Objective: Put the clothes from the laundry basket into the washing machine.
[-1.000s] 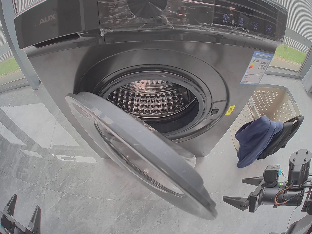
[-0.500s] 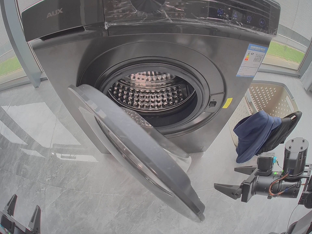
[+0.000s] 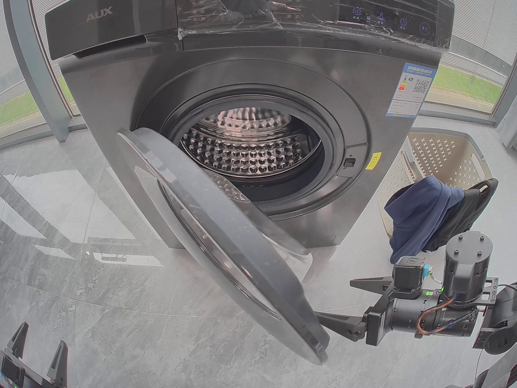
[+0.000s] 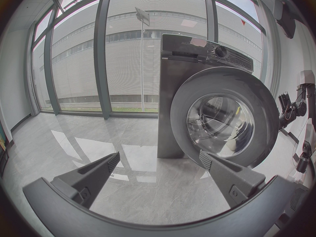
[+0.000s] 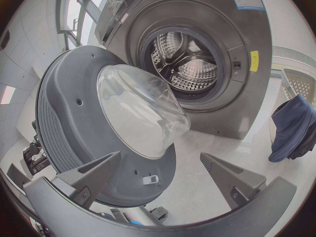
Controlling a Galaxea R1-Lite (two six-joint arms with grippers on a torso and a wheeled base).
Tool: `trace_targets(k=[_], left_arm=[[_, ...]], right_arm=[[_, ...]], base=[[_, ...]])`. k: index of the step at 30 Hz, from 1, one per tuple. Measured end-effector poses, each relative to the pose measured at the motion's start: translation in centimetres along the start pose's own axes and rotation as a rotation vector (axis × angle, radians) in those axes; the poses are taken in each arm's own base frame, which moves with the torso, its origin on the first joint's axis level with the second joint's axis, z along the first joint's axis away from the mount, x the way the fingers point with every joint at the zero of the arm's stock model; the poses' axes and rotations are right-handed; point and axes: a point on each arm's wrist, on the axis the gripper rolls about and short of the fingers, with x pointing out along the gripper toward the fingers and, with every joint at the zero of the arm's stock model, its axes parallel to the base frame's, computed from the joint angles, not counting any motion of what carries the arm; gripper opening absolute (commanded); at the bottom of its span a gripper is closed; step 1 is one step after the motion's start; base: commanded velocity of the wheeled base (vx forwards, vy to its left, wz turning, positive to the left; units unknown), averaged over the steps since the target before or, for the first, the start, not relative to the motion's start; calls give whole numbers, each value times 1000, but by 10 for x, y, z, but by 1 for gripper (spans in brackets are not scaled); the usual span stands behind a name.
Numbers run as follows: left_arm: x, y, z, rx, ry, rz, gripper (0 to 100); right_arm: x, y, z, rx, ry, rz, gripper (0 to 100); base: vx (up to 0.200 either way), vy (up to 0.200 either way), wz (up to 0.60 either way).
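Note:
The washing machine [image 3: 371, 109] stands with its round door [image 3: 215, 227] swung wide open and its steel drum [image 3: 247, 146] showing no clothes. At the right, a blue garment [image 3: 420, 214] and a black garment [image 3: 463, 216] hang over the rim of the beige laundry basket [image 3: 452, 154]. My right gripper [image 3: 350, 304] is open and holds nothing; it sits low, between the door's outer edge and the basket. One of its fingers [image 5: 95, 175] lies by the door's inner face [image 5: 65, 122]. My left gripper [image 3: 42, 346] is open low at the left, facing the door's outside [image 4: 223, 116].
Grey glossy floor tiles [image 3: 107, 308] spread in front of the machine. The open door juts out across the middle of the floor. Glass walls with dark frames [image 4: 100, 56] stand behind the machine. The basket [image 5: 296, 83] sits right beside the machine's right side.
The whole head picture has shifted, so the camera moved. Beyond that shift, the right gripper has moved left, closer to the door's outer edge. The clothes lie as before.

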Motion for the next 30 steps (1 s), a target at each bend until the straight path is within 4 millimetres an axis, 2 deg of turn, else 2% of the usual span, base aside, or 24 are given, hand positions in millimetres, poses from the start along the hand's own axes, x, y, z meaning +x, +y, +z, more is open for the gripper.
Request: trace_targets(k=[2, 6, 11, 18, 25, 30], left_arm=[[0, 0, 0, 0, 0, 0, 100], [0, 0, 0, 0, 0, 0, 100], [0, 0, 0, 0, 0, 0, 100], [0, 0, 0, 0, 0, 0, 100], [0, 0, 0, 0, 0, 0, 100], [0, 0, 0, 0, 0, 0, 100]], right_arm=[[1, 0, -1, 2, 4, -2, 100], [1, -3, 0, 9, 2, -16, 100], [4, -14, 10, 23, -44, -95, 100], [17, -20, 17, 41, -54, -136, 100], [30, -9, 12, 26, -24, -92, 100], [36, -1, 14, 14, -68, -54, 100]], base=[[0, 0, 0], [-200, 0, 0], [-200, 0, 0], [0, 0, 0], [0, 0, 0], [0, 0, 0]])
